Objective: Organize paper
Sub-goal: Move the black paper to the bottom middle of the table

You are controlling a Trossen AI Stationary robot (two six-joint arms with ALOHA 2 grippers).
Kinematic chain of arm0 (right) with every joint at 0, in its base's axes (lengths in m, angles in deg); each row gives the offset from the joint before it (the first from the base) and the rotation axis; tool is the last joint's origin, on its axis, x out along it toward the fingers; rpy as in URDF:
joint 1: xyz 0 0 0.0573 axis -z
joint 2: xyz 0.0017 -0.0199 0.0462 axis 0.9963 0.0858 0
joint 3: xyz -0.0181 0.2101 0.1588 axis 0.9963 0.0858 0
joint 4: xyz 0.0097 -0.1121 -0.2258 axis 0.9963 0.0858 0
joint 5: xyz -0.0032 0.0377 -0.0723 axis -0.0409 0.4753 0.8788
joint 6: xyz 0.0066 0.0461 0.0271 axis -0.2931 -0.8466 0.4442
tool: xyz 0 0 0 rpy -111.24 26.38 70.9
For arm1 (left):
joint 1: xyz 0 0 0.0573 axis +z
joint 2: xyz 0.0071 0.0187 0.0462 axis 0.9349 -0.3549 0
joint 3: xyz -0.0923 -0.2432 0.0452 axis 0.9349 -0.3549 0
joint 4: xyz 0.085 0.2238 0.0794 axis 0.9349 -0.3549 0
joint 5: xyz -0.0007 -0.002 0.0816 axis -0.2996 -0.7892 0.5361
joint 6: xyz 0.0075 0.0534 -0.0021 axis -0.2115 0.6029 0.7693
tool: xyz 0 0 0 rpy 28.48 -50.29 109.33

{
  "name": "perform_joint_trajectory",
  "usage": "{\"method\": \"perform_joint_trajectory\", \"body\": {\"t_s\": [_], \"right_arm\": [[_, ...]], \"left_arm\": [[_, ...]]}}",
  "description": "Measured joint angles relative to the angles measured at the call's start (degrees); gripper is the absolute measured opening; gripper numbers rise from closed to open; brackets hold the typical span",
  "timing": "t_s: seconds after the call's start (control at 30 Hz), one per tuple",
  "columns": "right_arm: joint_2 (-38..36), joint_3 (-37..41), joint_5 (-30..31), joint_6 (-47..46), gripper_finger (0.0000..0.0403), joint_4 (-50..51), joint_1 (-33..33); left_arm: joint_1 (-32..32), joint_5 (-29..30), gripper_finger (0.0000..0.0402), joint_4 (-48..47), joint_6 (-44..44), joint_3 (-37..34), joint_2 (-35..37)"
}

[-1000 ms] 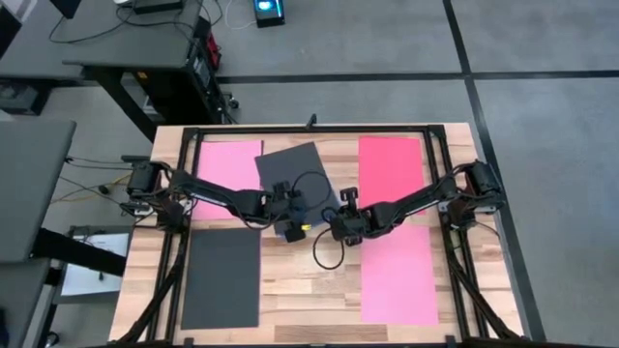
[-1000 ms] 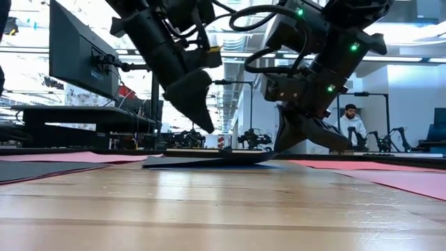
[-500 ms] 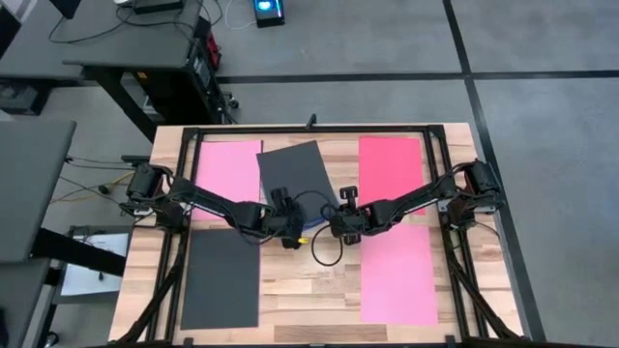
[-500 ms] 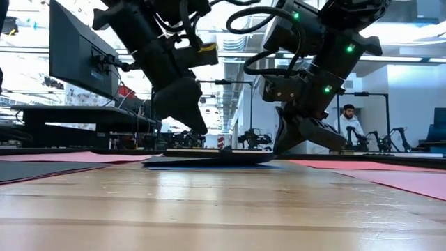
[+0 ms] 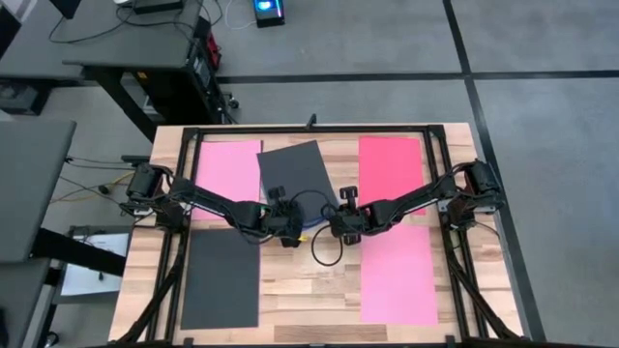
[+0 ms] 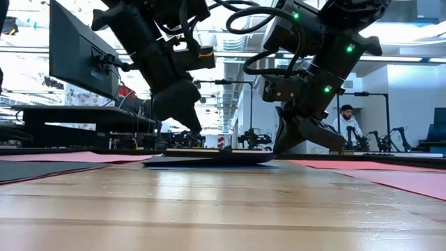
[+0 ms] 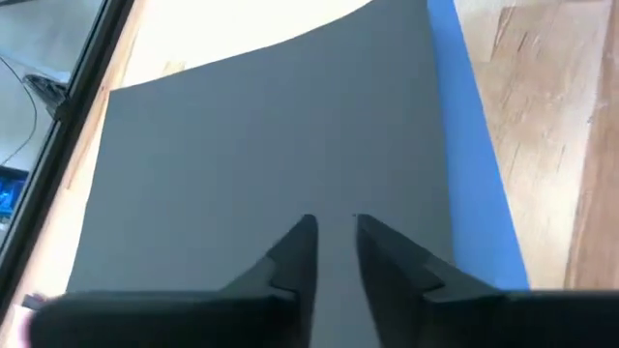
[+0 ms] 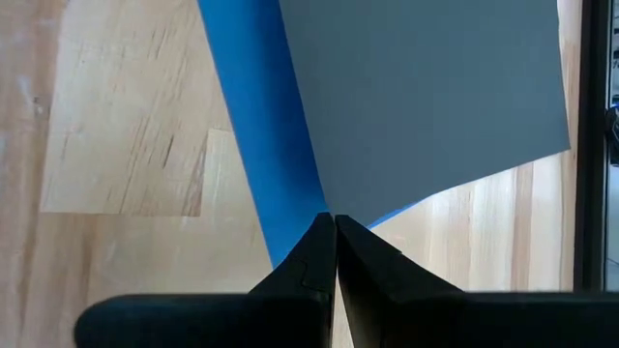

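A dark grey sheet (image 5: pixel 295 172) lies askew at the table's middle on top of a blue sheet (image 7: pixel 474 174), which shows along the near short side. My left gripper (image 7: pixel 334 224) stands over the grey sheet's near end, its fingers a narrow gap apart with the sheet showing between them. My right gripper (image 8: pixel 334 220) is shut, with its tips at the grey sheet's near right corner. Other paper lies flat: pink (image 5: pixel 229 179) far left, red (image 5: pixel 391 169) far right, pink (image 5: pixel 397 275) near right, dark grey (image 5: pixel 222 280) near left. My left gripper points slanting down at the grey sheet's near end (image 7: pixel 334 184); I cannot tell whether its tips touch the sheet. My right gripper sets its shut fingertips (image 8: pixel 319 237) slanting down from the table's right on the blue sheet's edge (image 8: pixel 280 208), right at the grey sheet's corner (image 8: pixel 334 198). Both sheets lie on the table.
A black frame (image 5: pixel 309 129) runs around the tabletop, with rails near both side edges. Bare wood (image 5: pixel 309 290) lies between the near left and near right sheets. Beyond the far edge stand desks, monitors and a person (image 6: pixel 350 122).
My left gripper has turned at the wrist, and its fingertips have swung toward the table's left, over the grey sheet's near end. The sheets have kept their places.
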Motion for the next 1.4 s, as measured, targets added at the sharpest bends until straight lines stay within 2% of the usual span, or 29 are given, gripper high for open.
{"method": "perform_joint_trajectory", "body": {"t_s": [0.3, 0.47, 0.73, 0.87, 0.97, 1.17, 1.4], "right_arm": [[0.0, 0.0, -0.11, -0.75, 0.0, -0.02, 0.02], [0.0, -1.98, -3.17, -2.61, 0.0, 0.38, 0.07], [0.0, -8.58, -4.88, -3.89, 0.0, 5.69, 0.11], [0.0, -10.3, -6.0, -4.0, 0.0, 6.54, 0.36], [0.0, -10.87, -6.61, -4.23, 0.0, 6.98, 0.5], [0.0, -10.93, -7.7, -5.28, 0.0, 7.92, 0.92], [0.0, -10.93, -9.37, -6.29, 0.0, 7.54, 0.92]], "left_arm": [[-0.49, -2.49, 0.0274, 0.36, 0.53, 0.0, 0.0], [-2.08, -0.29, 0.033, 3.62, 2.57, 0.0, 0.0], [-4.97, 2.83, 0.0335, 4.14, 5.03, 0.0, -0.03], [-5.84, 5.1, 0.0335, 4.69, 5.61, -0.04, -2.38], [-5.9, 5.47, 0.0335, 6.47, 5.17, 0.04, -4.62], [-5.92, 12.46, 0.0334, 6.52, 4.04, 0.0, -7.43], [-5.5, 13.47, 0.0331, 6.55, 3.7, 0.0, -7.52]]}}
